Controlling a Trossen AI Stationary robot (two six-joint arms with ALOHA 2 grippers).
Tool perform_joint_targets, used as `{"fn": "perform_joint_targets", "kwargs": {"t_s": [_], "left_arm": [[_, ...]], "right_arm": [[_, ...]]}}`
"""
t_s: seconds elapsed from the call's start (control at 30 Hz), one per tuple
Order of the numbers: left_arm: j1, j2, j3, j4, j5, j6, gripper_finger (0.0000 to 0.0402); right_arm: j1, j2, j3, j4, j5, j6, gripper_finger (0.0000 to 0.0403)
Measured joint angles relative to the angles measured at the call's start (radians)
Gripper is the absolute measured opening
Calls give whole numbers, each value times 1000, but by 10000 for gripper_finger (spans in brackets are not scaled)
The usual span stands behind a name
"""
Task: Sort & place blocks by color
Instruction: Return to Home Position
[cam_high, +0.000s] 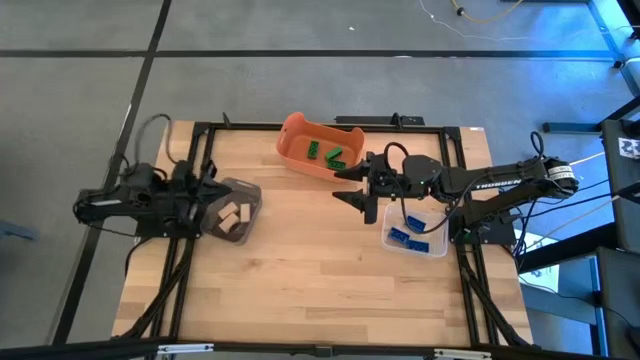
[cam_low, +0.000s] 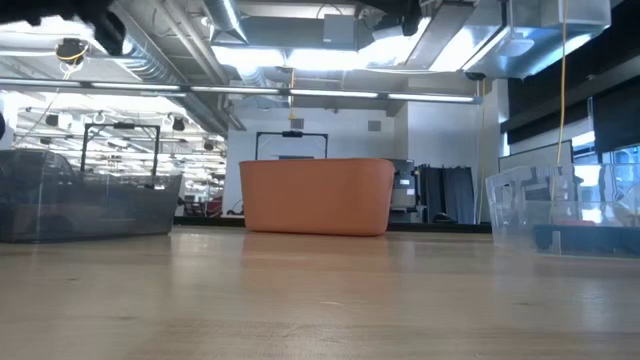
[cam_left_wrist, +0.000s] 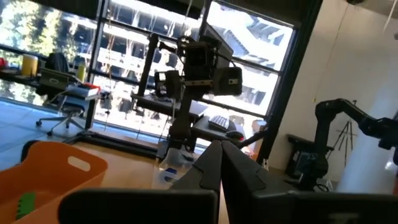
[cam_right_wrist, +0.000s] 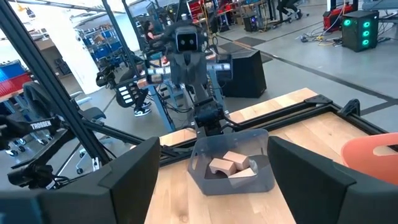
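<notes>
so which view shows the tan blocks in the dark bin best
The right wrist view: the tan blocks lie close up in the dark bin. The high view shows them small from above; the low view only the bin's wall; the left wrist nothing.

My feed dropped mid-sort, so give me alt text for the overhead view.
On a wooden table, green blocks lie in the orange tub, tan blocks in the grey bin at left, blue blocks in the clear bin at right. The open right gripper hangs between tub and clear bin; the left gripper is at the grey bin's edge.
</notes>
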Motion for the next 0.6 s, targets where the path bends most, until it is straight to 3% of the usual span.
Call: {"fn": "perform_joint_targets", "kwargs": {"t_s": [0.27, 0.37, 0.5, 0.6], "left_arm": [[0, 3, -136, 82, 75, -56, 0], [0, 1, -206, 248, 110, -101, 0], [0, 3, -323, 378, 107, -141, 0], [0, 2, -321, 339, 82, -140, 0]], "right_arm": [[0, 0, 0, 8, 0, 12, 298], [0, 0, 0, 8, 0, 54, 298], [0, 0, 0, 7, 0, 57, 298], [0, 0, 0, 5, 0, 80, 298]]}}
